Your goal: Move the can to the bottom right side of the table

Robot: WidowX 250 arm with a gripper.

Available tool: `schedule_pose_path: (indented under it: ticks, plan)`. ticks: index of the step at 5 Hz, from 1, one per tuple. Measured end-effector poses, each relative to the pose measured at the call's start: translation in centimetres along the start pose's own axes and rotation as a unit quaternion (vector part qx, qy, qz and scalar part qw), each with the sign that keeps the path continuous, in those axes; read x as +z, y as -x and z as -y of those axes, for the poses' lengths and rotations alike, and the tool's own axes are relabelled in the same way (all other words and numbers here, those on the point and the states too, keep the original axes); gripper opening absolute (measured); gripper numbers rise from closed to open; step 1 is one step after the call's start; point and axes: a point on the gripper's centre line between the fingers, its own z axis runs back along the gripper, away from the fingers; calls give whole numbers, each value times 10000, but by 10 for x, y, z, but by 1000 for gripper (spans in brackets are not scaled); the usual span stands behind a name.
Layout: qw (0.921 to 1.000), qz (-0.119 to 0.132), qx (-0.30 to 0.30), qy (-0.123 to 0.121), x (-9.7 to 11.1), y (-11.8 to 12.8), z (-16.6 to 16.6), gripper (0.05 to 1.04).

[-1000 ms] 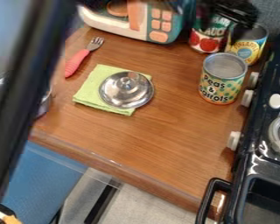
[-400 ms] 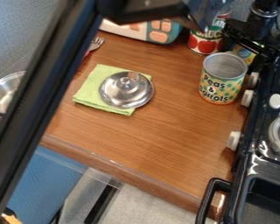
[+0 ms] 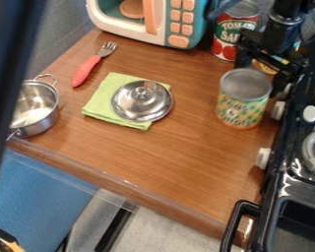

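Status: partial at best. Can (image 3: 244, 101) upright on table (image 3: 167, 152), R side, up twd far end, near stove (image 3: 285, 189). Print on its label smeared, so prob. in motion; can't confirm. Target = bottom R, i.e. near corner by the stove handle (image 3: 237, 216); can well short of it. Right-hand part of goal approx. OK, bottom part not met.

Left to do: bring can twd near edge along stove side, stop before edge, then clear off. Est. most of the travel remains. Path down that side has nothing standing in it; knobs (image 3: 264, 157) jut out on R, could snag can if it drifts. Lid (image 3: 142, 101) + cloth (image 3: 101, 103) well off to L, no issue.

Claw (image 3: 263, 78): at can's far side, by the rim. Fingers look spread, well apart; no grip on can seen. Contact w/ back of can likely, exact touch pt. hidden. Judgement: a push rather than a lift; if pushed too high, can may tip fwd.
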Motion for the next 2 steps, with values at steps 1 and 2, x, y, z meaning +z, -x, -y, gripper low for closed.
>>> schedule_pose_path:
  ticks: [1, 2]
  plan:
    - [9999, 32, -106, 45, 10, 27, 1, 999]
    - [9996, 56, -191, 181, 17, 55, 5, 999]
